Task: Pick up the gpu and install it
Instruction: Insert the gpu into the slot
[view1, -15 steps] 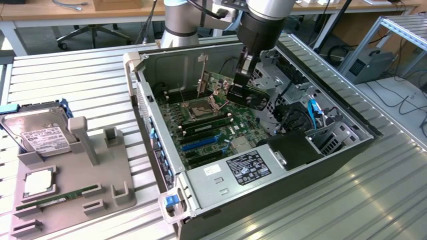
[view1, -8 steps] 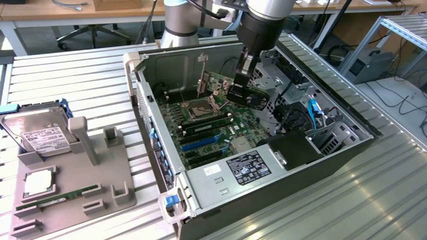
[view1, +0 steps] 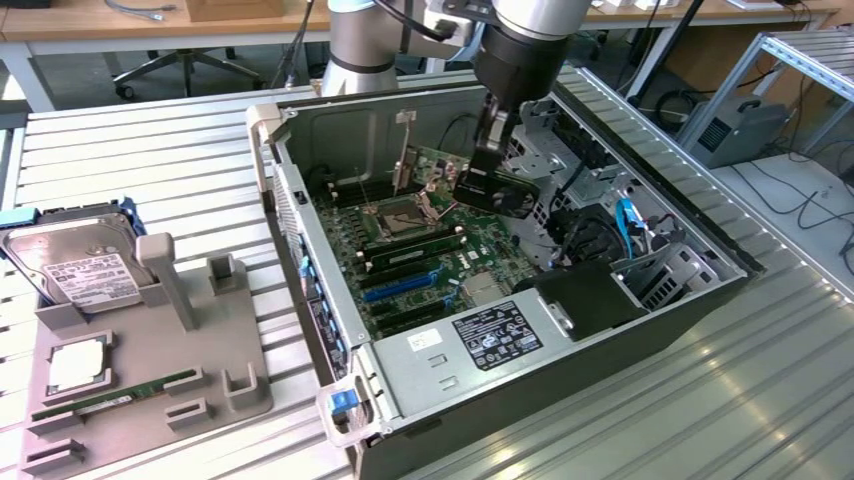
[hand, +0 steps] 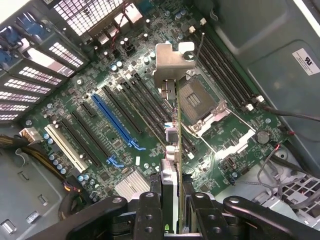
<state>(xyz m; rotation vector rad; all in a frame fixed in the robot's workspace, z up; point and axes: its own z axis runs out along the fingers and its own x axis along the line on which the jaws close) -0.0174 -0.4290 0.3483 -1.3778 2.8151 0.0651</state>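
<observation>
Mid-tabletop (view1: 160, 170), inside open PC case (view1: 310, 250), above motherboard (hand: 100, 75): gripping gpu (hand: 174, 125) in closed claw (hand: 172, 220), card on edge, likely so lower edge faces slots (hand: 114, 120); not seated.

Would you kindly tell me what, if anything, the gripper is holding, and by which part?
The gripper holds the gpu edge-on over the motherboard, pinching its flat faces at the end away from the silver bracket.

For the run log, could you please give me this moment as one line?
gripper: jaws shut on gpu | gpu: upright above motherboard, not seated | place: inside open case
</observation>
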